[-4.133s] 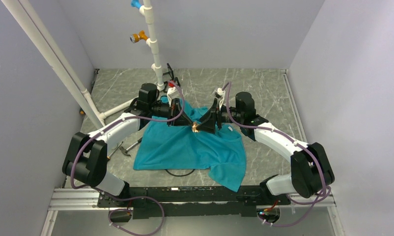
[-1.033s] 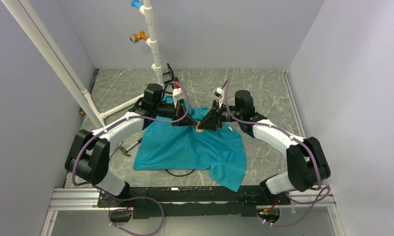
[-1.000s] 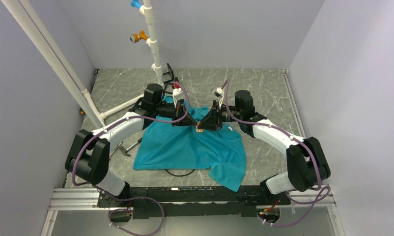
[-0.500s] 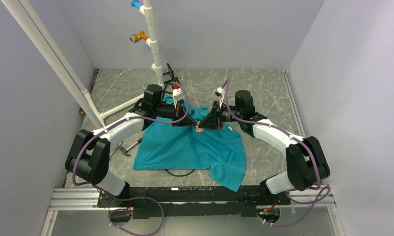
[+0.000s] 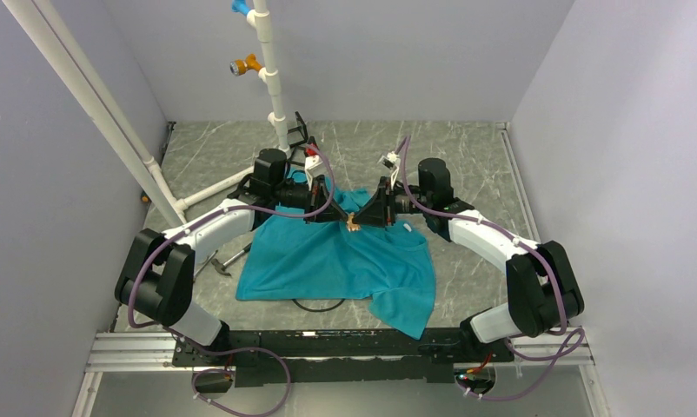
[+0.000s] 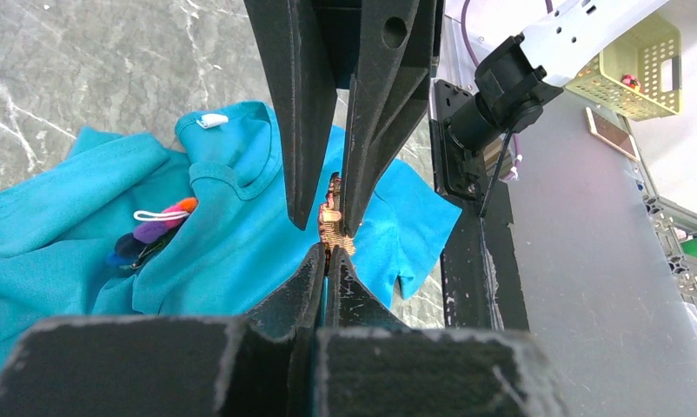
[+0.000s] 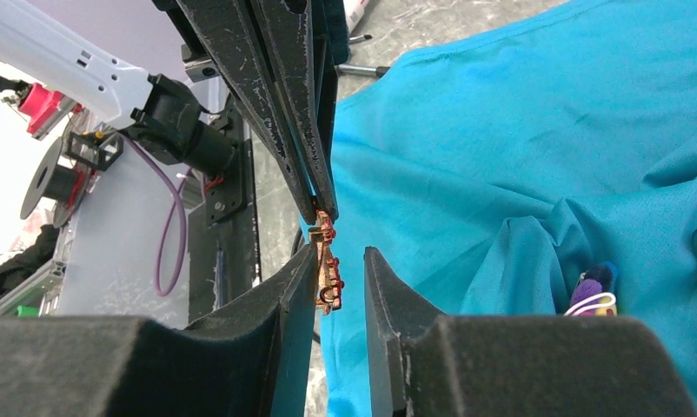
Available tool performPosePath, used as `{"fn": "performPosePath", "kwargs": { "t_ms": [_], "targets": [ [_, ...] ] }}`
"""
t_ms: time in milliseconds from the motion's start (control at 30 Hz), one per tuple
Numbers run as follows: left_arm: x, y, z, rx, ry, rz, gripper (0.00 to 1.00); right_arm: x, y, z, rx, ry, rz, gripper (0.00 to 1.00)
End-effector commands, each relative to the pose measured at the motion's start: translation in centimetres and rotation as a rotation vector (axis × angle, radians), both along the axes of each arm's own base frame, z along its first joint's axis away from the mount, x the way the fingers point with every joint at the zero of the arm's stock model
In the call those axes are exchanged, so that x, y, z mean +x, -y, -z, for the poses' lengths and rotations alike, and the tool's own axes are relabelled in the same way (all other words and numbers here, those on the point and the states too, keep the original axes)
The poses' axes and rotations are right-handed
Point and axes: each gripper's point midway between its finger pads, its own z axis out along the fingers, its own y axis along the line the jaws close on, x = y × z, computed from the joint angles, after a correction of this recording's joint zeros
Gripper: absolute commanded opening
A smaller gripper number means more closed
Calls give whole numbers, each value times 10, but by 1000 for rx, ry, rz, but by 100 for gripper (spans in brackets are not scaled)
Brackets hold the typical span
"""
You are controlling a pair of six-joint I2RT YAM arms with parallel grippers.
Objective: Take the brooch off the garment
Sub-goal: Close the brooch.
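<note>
The teal garment [image 5: 328,261] lies spread on the marble table, also in the left wrist view [image 6: 232,234] and the right wrist view [image 7: 501,148]. A purple, orange and dark cluster with a white loop sits on the cloth near the collar; the right wrist view shows it in a fold [image 7: 593,291]. My left gripper [image 6: 328,254] [image 5: 341,221] is shut on the brooch, a small ornate gold piece [image 6: 332,221] [image 7: 328,269] with red beads, held above the shirt. My right gripper [image 7: 341,256] [image 5: 362,222] is open, its jaws on either side of that piece.
A white pipe stand [image 5: 271,78] with orange and blue fittings rises at the back, and a slanted pipe [image 5: 93,104] runs at left. A black cable loop [image 5: 319,304] lies under the shirt's front edge. A metal tool [image 5: 228,259] lies left of the shirt. A white label [image 6: 213,121] marks the collar.
Since four seconds ago both grippers and the brooch have shifted slightly. In the last second the right wrist has edged a little to the right; the shirt has not moved.
</note>
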Motion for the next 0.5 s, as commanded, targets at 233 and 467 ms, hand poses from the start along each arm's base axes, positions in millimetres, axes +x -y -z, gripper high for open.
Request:
{"fn": "performPosePath", "kwargs": {
  "t_ms": [233,467],
  "targets": [
    [-9,-2,-14,-37,-17,55,0,6,7,-26,49,135,-5,37],
    [-7,-2,-13,-31,-18,48,0,1,7,-32,62,147,-25,49]
  ]
}}
